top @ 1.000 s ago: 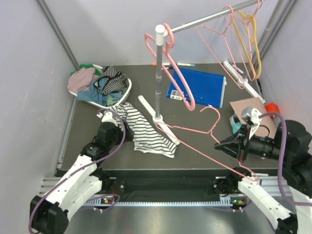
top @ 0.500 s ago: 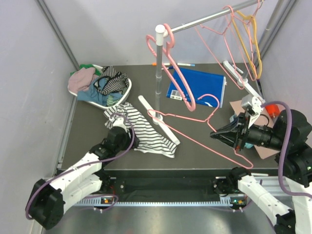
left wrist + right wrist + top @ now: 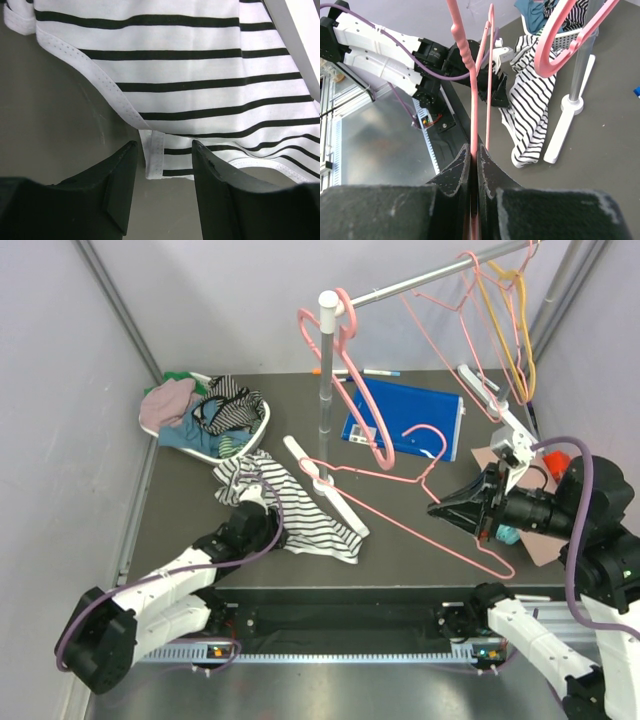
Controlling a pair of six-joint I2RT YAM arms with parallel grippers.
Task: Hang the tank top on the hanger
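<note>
The dark table (image 3: 180, 510) fills most of the floor here. A tall rack (image 3: 325, 390) stands in the middle of it on a white foot, with more hangers up on its bar. Left of the pole sits a white basket (image 3: 262, 420) full of mixed clothes. Right of the pole lies a blue folder (image 3: 410, 415).

The tank top (image 3: 300, 510) lies crumpled on the table just in front of the basket and left of the rack's foot. Its white and black stripes are easy to see.

The hanger (image 3: 472, 100) is up off the table, between the rack's foot and the right arm. It slants, with its hook near the blue folder. Its far corner reaches over the white foot, and I cannot tell if it touches.

The right gripper (image 3: 474, 150) is pinched tight on the hanger's thin pink wire.

The left gripper (image 3: 163, 150) is low by the near edge of the tank top. Its two fingers stand apart, with a corner of the hem in the gap between them, not squeezed.
</note>
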